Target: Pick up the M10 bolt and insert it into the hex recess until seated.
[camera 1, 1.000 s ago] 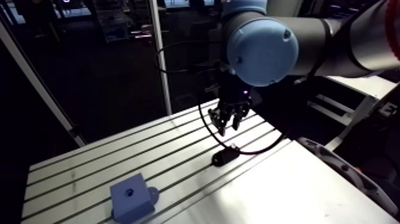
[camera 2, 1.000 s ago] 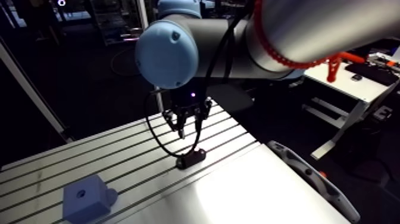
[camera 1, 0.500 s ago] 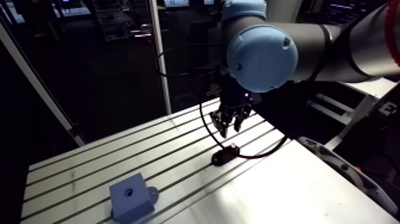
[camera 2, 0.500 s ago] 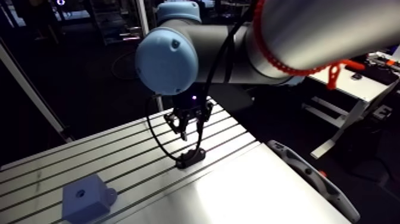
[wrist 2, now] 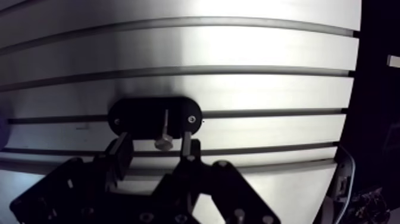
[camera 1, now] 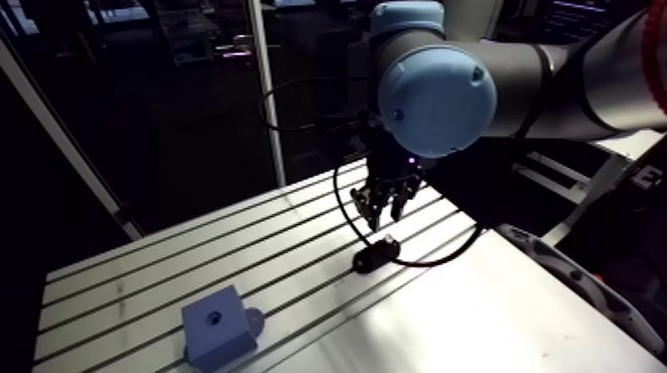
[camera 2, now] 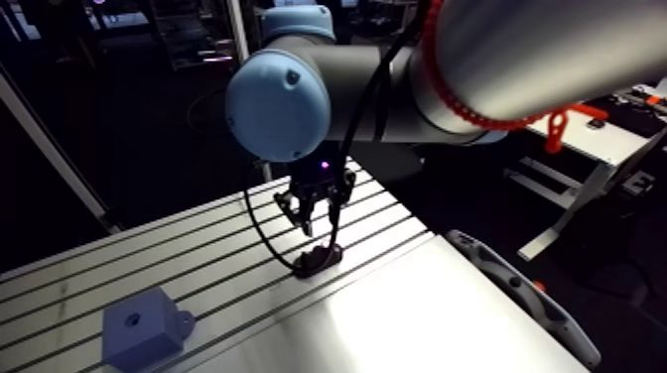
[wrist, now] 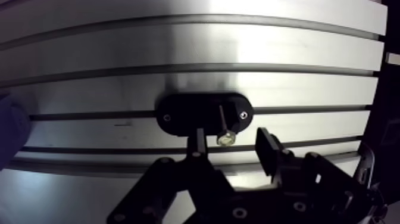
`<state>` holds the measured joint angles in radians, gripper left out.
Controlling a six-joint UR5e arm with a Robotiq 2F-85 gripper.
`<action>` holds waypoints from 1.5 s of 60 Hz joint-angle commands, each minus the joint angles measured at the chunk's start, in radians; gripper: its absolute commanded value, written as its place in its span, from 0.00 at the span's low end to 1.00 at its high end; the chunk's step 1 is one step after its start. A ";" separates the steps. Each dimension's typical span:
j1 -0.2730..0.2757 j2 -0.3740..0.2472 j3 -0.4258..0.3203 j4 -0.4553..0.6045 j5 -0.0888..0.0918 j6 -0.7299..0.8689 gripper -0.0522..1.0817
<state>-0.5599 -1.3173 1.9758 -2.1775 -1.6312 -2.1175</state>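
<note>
the tool hangs above the counter, its two fingers spread wide and gripping nothing. in the wrist view the bolt shows between them, touching neither, with its head nearest the tool and its shank over a black oval holder. in the arm view a blue block with a hole on top stands well apart from the holder.

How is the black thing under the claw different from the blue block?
The black holder is low and oval; the blue block is tall and boxy. The holder sits right under the open claw; the block sits far off. The holder carries a bolt; the block's top hole looks empty. Both rest on the slotted table.
</note>
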 commanded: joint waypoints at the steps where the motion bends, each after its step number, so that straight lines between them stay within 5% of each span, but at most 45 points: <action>1: 0.000 0.004 -0.001 0.000 0.000 0.000 0.45; 90: -0.002 0.027 0.016 0.001 -0.020 0.000 0.46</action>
<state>-0.5616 -1.2921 1.9885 -2.1764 -1.6510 -2.1177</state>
